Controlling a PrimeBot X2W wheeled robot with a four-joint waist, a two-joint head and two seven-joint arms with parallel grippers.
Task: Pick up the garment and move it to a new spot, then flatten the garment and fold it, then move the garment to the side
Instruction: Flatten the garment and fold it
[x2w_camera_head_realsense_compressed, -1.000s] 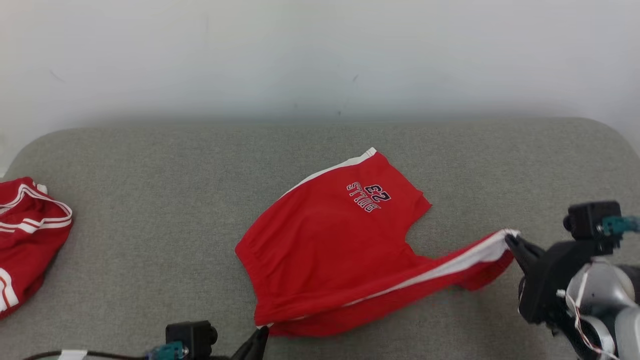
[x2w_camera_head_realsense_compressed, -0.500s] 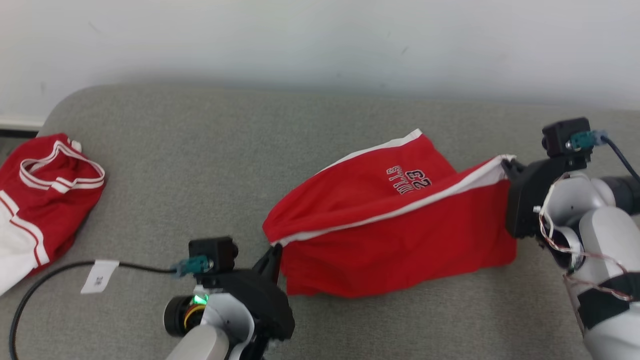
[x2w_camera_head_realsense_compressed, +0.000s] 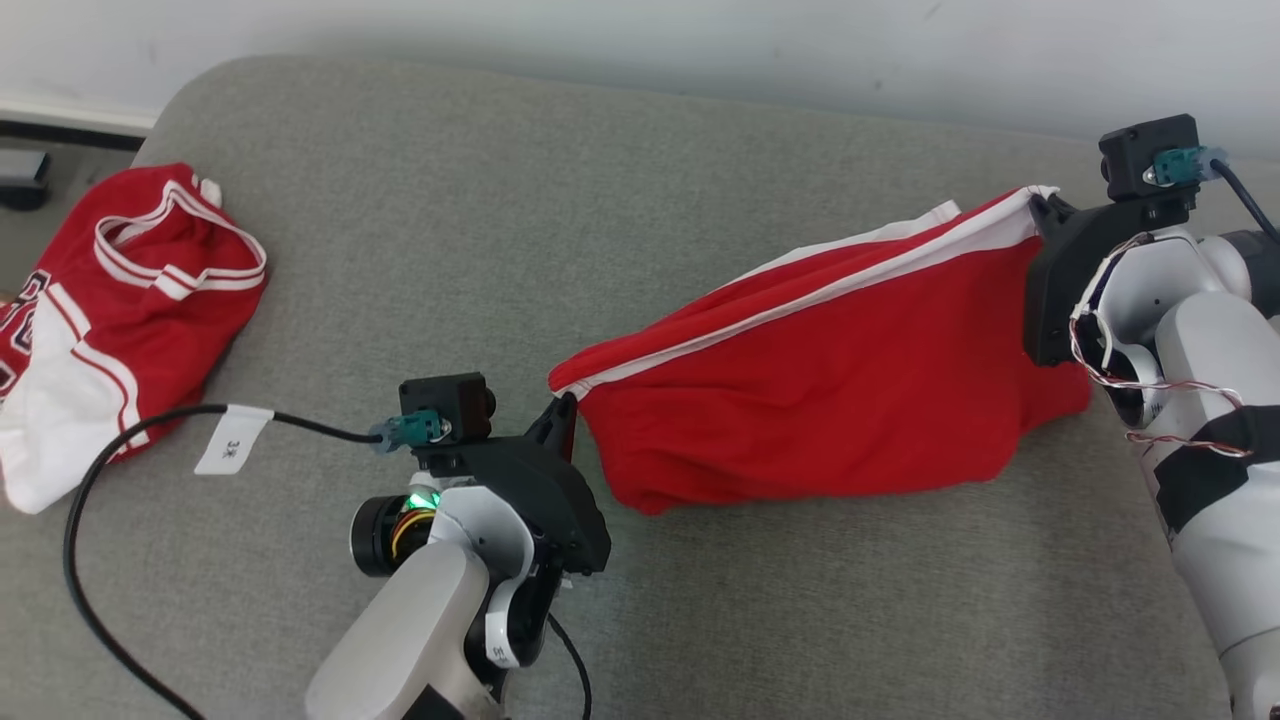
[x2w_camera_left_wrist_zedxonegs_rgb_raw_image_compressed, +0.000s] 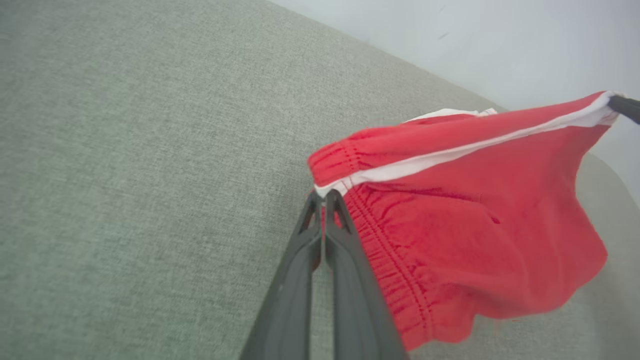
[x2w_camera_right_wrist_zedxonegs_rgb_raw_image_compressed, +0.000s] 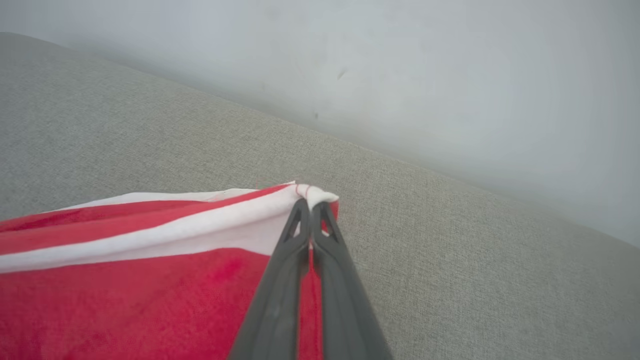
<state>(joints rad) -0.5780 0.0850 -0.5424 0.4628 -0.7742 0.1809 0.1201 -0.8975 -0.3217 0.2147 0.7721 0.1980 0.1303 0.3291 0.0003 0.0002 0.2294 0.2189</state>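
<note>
Red shorts (x2w_camera_head_realsense_compressed: 830, 400) hang stretched above the grey cushion (x2w_camera_head_realsense_compressed: 500, 220), towards its right half, with the left gripper (x2w_camera_head_realsense_compressed: 567, 405) clamped on the waistband corner and the right gripper (x2w_camera_head_realsense_compressed: 1040, 200) clamped on the white-striped hem corner.

The garment (x2w_camera_head_realsense_compressed: 830, 400) is soft red cloth, not shiny, with a white cloth stripe. The couch (x2w_camera_head_realsense_compressed: 450, 230) is rough grey woven cloth. The left end effector (x2w_camera_left_wrist_zedxonegs_rgb_raw_image_compressed: 321, 200) and right end effector (x2w_camera_right_wrist_zedxonegs_rgb_raw_image_compressed: 310, 205) look like dull dark plastic. The left arm's pale shell (x2w_camera_head_realsense_compressed: 420, 630) is smooth and a bit shiny.
</note>
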